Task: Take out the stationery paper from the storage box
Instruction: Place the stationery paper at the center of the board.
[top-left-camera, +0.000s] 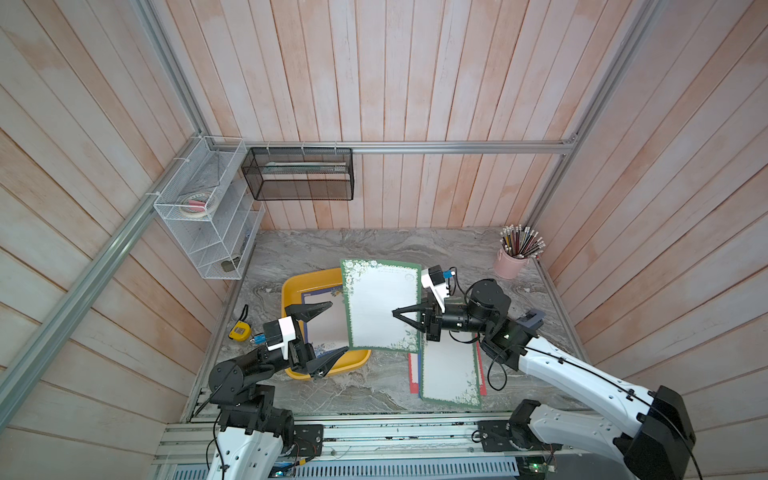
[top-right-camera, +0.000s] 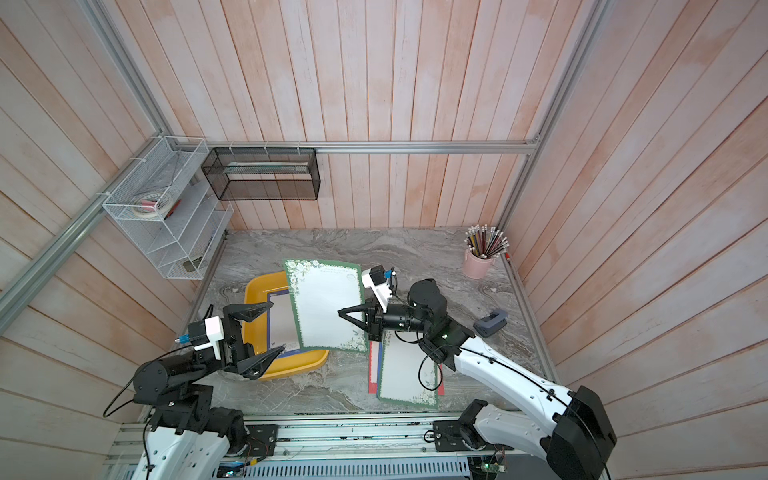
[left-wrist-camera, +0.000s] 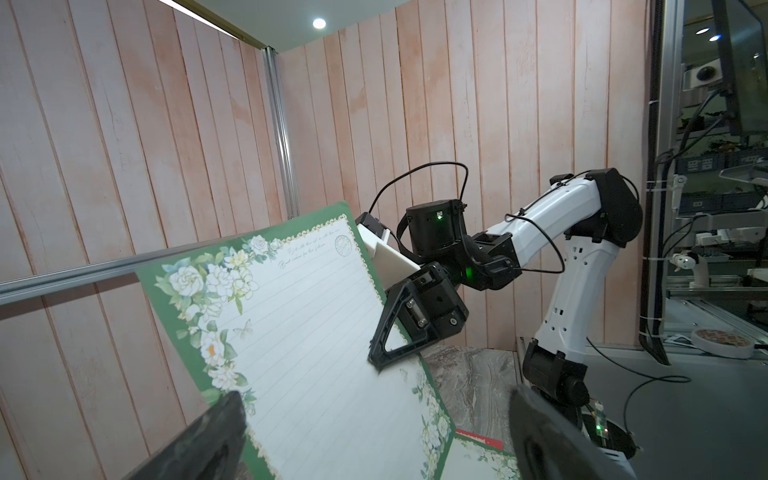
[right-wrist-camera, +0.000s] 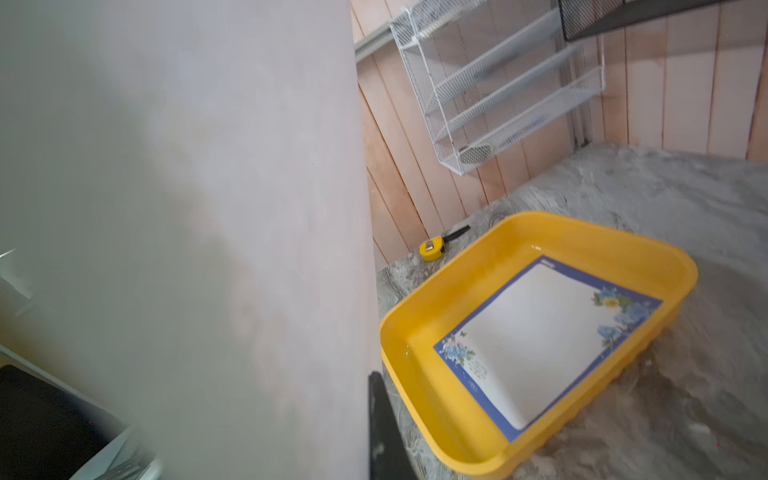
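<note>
My right gripper is shut on the right edge of a green-bordered sheet of stationery paper, which hangs tilted in the air above the right side of the yellow storage box. The left wrist view shows that sheet pinched by the right gripper. My left gripper stands open over the box, its fingers apart from the sheet. A blue-bordered sheet lies flat in the box. On the table to the right lies a green-bordered sheet on top of a red-bordered one.
A pink cup of pencils stands at the back right. A yellow tape measure lies left of the box. A white wire rack and a black mesh basket hang on the walls. A small grey device lies behind the right arm.
</note>
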